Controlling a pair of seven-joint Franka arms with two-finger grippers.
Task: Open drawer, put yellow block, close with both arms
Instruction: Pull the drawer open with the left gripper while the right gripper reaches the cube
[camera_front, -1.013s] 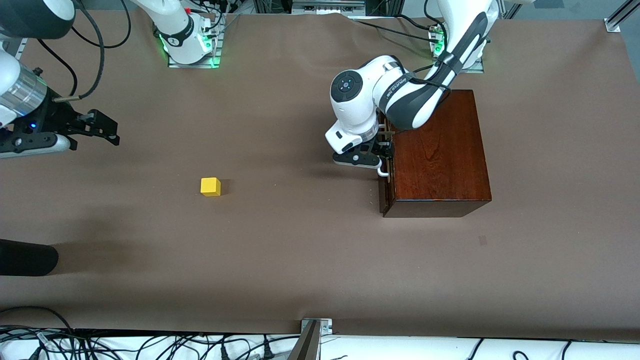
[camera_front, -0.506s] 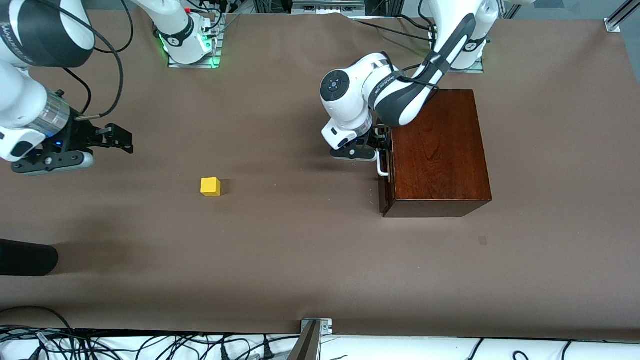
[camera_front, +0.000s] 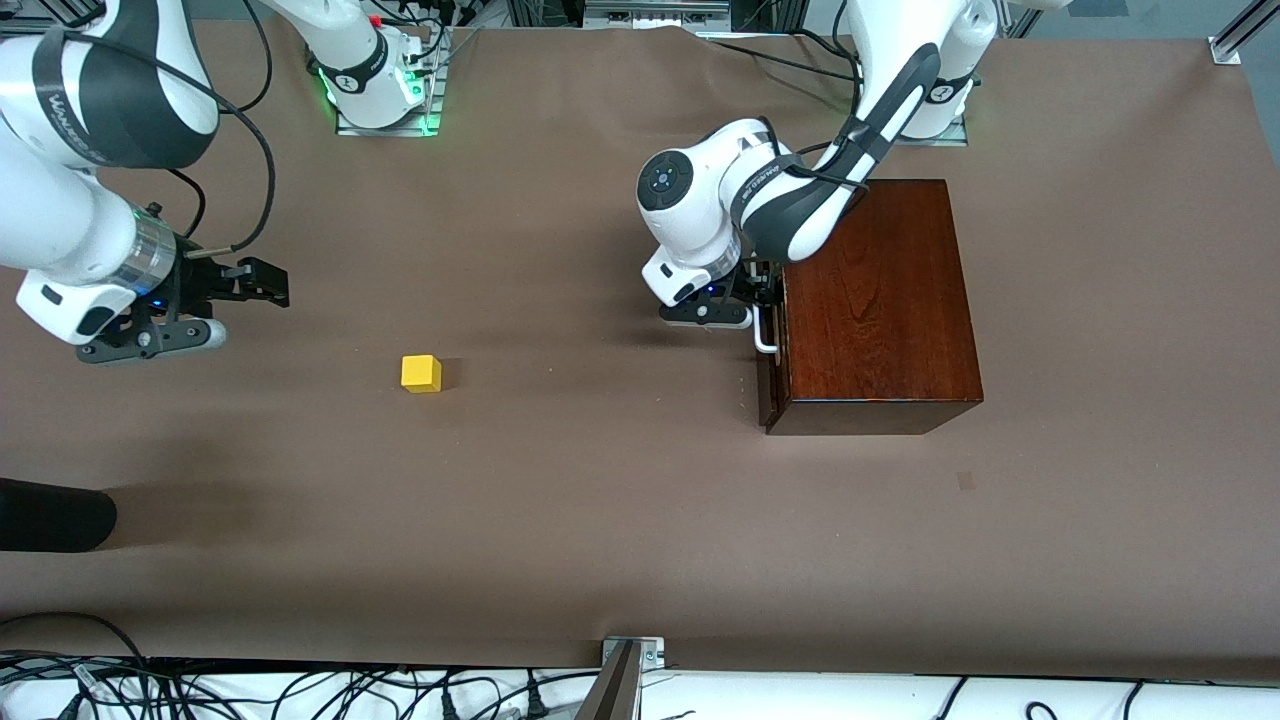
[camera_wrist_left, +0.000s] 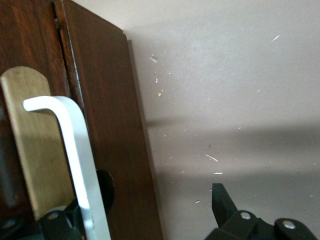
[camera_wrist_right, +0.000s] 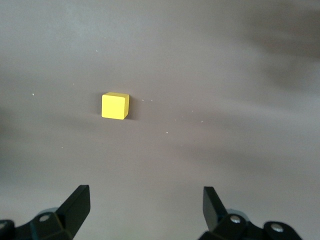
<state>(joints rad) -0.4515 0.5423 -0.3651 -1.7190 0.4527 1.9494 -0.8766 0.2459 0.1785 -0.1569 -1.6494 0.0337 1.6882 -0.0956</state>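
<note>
At the closed drawer (camera_front: 772, 345) of the glossy reddish-brown wooden box (camera_front: 875, 300), the left gripper (camera_wrist_left: 150, 220) straddles the white bar handle (camera_wrist_left: 75, 165), jaws released; clench squarely before pulling. The right gripper (camera_wrist_right: 145, 205), jaws released, hangs over bare table (camera_front: 600, 500) near the small yellow block (camera_front: 421, 373).

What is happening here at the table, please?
Two robot arms are at the start of a drawer job. The left gripper is at the front of the wooden box, open, with the white handle of the shut drawer between its fingers. The right gripper is open above the bare table, near the right arm's end. The yellow block lies alone on the table, not yet picked up.
</note>
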